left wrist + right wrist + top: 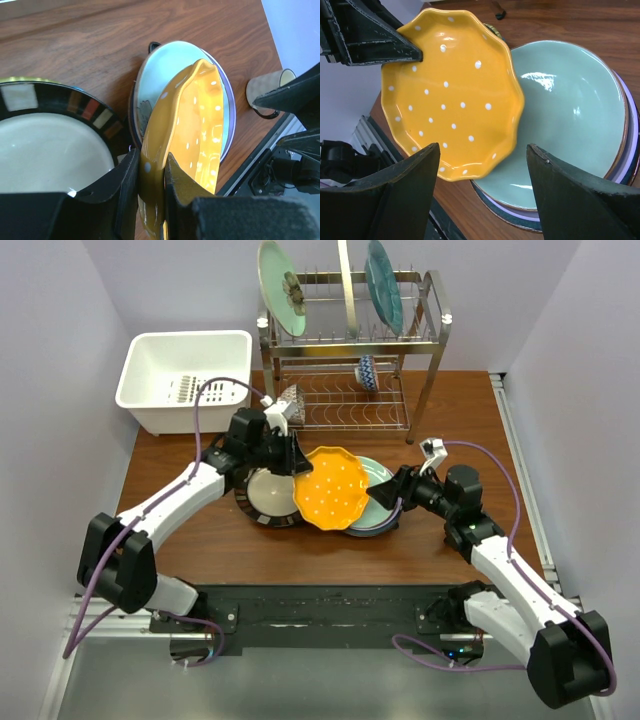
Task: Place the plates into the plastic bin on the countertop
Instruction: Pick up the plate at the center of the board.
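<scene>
My left gripper (295, 465) (150, 160) is shut on the rim of the orange scalloped dotted plate (330, 490) (195, 125) (450, 95), which is tilted and lifted over the wooden table. Below its right edge lies a stack: a pale green plate (378, 475) (570, 115) on top, a lavender one (630, 145) under it, and a dark blue one (520, 220) at the bottom. A black-striped plate with a cream centre (268, 495) (45, 145) lies to the left. My right gripper (385, 495) (484, 147) stands open beside the stack, holding nothing. The white plastic bin (188, 336) stands at the back left.
A two-tier steel wire rack (430, 340) stands at the back centre. Upright in its top tier are a pale green flower plate (283, 288) and a teal plate (384, 282). Small patterned bowls (367, 370) (287, 400) sit on its lower tier.
</scene>
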You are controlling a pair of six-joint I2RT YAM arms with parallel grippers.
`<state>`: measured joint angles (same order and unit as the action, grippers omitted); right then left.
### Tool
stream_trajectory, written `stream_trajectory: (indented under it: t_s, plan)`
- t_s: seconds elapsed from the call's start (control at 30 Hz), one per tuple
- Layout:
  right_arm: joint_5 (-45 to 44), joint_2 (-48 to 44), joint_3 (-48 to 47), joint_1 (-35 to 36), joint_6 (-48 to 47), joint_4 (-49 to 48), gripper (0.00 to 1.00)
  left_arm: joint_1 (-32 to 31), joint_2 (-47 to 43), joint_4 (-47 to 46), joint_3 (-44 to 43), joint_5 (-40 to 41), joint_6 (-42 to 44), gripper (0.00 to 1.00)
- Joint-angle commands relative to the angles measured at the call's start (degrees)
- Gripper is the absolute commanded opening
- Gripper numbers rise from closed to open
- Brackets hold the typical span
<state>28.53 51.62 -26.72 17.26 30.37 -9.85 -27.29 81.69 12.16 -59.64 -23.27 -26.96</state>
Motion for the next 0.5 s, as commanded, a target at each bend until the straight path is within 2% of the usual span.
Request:
stream_trajectory:
  t_s: [0.0, 0.47]
  plan:
    - [1.3, -1.2, -0.5, 0.1, -1.5, -0.2, 0.74, 3.1, -5.1, -3.8, -2.5, -2.7, -1.4, 0.00]
    - [1.8, -1.0, 1.3, 0.1, -1.6, -0.2, 0.74, 13.2, -10.5, -6.3, -0.1, -10.0, -1.5, 0.00]
